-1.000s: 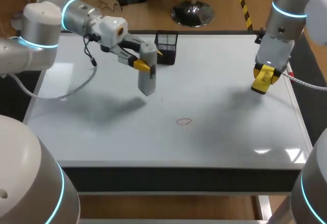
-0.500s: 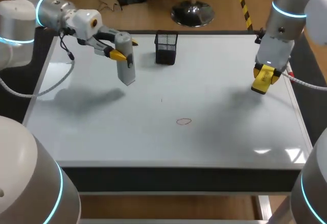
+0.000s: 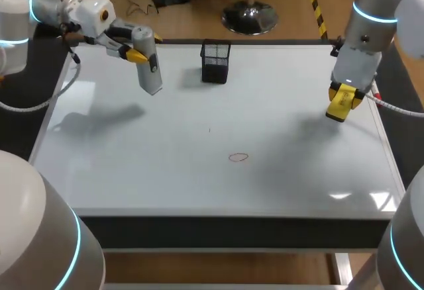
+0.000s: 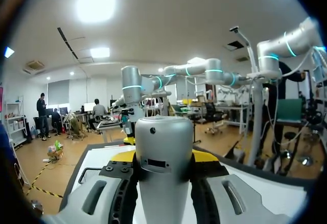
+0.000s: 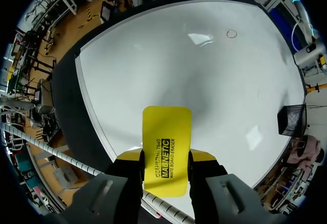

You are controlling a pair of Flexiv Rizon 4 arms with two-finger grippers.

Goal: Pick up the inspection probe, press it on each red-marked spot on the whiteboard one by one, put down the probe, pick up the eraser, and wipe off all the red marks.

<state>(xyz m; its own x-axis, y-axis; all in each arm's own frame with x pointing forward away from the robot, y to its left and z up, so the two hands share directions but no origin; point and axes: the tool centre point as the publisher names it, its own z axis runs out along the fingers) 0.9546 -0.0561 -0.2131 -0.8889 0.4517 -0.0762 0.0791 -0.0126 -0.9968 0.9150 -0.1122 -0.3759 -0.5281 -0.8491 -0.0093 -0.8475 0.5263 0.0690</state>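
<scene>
The grey cylindrical inspection probe (image 3: 148,69) hangs tilted above the whiteboard's (image 3: 298,177) far left part, with my left gripper (image 3: 137,54) shut on its upper end. In the left wrist view the probe (image 4: 163,147) stands between the yellow fingertips (image 4: 121,156). My right gripper (image 3: 344,91) is shut on the yellow eraser (image 3: 340,103) and hovers over the board's right edge. The eraser (image 5: 166,144) sticks out ahead of the right gripper (image 5: 166,158). One red ring mark (image 3: 238,157) lies near the board's middle front, and the right wrist view also shows the red mark (image 5: 231,34) far ahead.
A black mesh holder (image 3: 215,61) stands at the back middle of the whiteboard, right of the probe. A tiny dark speck (image 3: 209,130) sits on the board behind the red ring. The mesh holder (image 5: 291,119) also shows in the right wrist view.
My left arm has carried the probe leftward and toward the far left corner, away from the mesh holder. The right arm and eraser have not moved.
</scene>
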